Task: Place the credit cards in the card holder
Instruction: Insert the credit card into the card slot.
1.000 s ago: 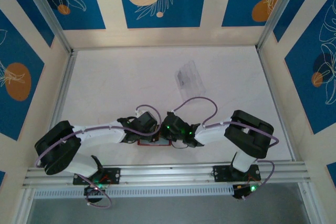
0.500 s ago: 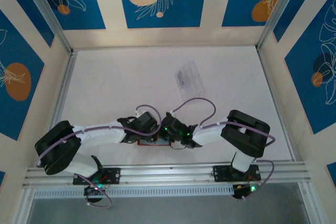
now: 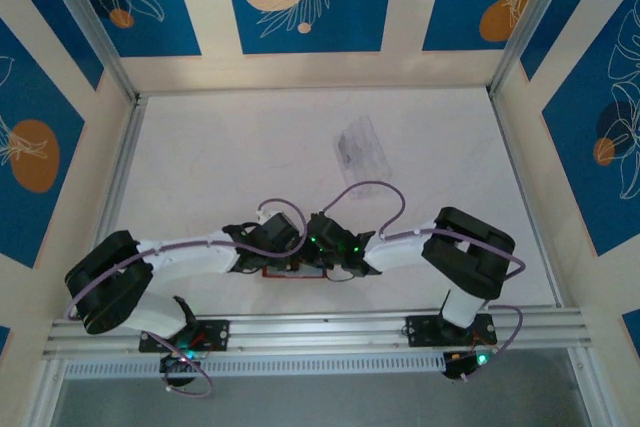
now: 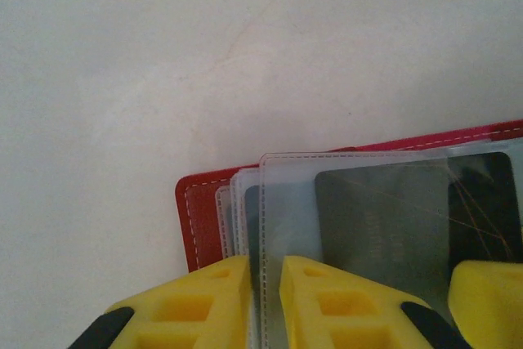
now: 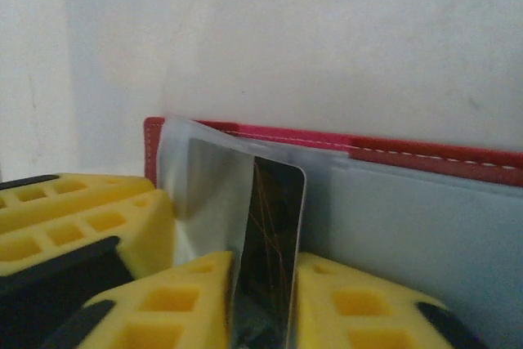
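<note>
Plainly, the step in hand looks to be sliding the dark, thin rectangular card (image 4: 384, 218) into the clear plastic sleeve (image 4: 286, 194) of the red stitched folding card holder (image 4: 200, 218). The holder lies open on the pale white table (image 4: 245, 55), near the front edge between the two arm bases. To do it well, I judge the left gripper (image 4: 263, 284) should hold the sleeve's mouth lifted and steady while the card goes in square to the stitching, so no corner snags the seam. A light push on the card's trailing edge would serve better than a hard pinch, since the thin film may buckle. The left gripper's yellow fingers are drawn narrow, pinching the sleeve's edge. The right gripper (image 5: 265, 284) has its jaws a little apart either side of the card, which stands tilted and partly under the film; whether they press it I cannot tell. From above, the left arm (image 3: 190, 257) and right arm (image 3: 400, 247) reach inward, folded low, wrists meeting over the holder, well apart from the clear plastic tray (image 3: 360, 147).
</note>
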You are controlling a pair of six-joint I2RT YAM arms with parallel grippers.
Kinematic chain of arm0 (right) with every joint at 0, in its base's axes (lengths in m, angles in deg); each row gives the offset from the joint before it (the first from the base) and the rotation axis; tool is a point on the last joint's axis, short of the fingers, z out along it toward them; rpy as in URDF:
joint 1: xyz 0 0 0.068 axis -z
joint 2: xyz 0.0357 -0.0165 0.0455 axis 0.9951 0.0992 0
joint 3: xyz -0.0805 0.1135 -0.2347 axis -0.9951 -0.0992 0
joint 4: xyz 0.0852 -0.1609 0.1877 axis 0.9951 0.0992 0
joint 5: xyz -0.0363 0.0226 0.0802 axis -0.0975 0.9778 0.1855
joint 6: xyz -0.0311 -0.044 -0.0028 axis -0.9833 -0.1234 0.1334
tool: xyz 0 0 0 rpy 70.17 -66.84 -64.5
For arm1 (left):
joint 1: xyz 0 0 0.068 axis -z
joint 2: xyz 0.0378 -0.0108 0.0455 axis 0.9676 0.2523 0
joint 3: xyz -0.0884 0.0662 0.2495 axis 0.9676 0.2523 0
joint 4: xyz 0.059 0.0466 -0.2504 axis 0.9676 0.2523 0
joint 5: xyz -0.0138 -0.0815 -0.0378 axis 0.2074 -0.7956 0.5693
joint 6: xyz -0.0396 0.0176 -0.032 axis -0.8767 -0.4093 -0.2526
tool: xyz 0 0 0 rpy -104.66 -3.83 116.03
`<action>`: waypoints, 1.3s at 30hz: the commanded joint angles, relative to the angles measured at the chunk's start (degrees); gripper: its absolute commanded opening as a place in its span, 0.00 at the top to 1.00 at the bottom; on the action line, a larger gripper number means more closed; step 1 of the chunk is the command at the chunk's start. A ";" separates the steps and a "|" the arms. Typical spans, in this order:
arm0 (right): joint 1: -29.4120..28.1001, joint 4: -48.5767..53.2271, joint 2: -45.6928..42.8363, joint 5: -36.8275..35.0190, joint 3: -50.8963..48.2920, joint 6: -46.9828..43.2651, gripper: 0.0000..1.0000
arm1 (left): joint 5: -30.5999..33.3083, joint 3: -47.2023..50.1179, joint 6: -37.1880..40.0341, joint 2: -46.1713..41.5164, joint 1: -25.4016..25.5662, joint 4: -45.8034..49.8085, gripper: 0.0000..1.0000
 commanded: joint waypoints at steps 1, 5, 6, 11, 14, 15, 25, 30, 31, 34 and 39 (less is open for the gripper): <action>0.75 12.10 -2.57 4.38 0.41 -4.21 0.66 | -4.13 2.10 -1.14 -0.23 1.14 4.47 0.80; 1.52 16.63 -5.41 6.95 1.39 -6.41 0.59 | -4.11 2.10 -1.25 -1.07 1.04 4.53 0.79; 1.78 17.67 -5.95 7.55 1.70 -6.94 0.58 | -4.02 2.04 -1.25 -1.24 1.04 4.67 0.79; 3.50 25.92 -8.23 8.20 5.51 -10.68 0.64 | -3.92 2.17 -1.75 -3.92 0.67 5.68 0.78; 4.08 31.86 -6.99 7.09 10.10 -14.34 0.87 | -3.83 2.62 -1.95 -6.10 0.26 6.24 0.79; 4.22 33.67 -5.94 7.23 11.71 -15.26 0.95 | -3.74 2.76 -1.95 -6.59 0.09 6.57 0.79; 3.20 40.86 4.97 8.35 20.86 -19.26 1.00 | -4.16 3.99 -1.18 -8.57 -1.48 7.09 0.80; 1.97 42.11 4.87 5.28 20.98 -18.28 1.00 | -4.26 4.56 -0.31 -6.18 -1.77 5.99 0.80; 1.83 41.95 4.95 5.42 20.94 -18.35 1.00 | -4.43 4.63 -0.20 -5.24 -1.77 5.57 0.80; 1.64 41.77 6.33 6.56 21.83 -18.71 1.00 | -5.08 4.80 -0.02 -3.14 -1.77 4.12 0.81; 1.27 42.10 8.79 7.01 23.79 -19.16 1.00 | -5.41 5.35 -0.02 -1.29 -1.75 2.56 0.82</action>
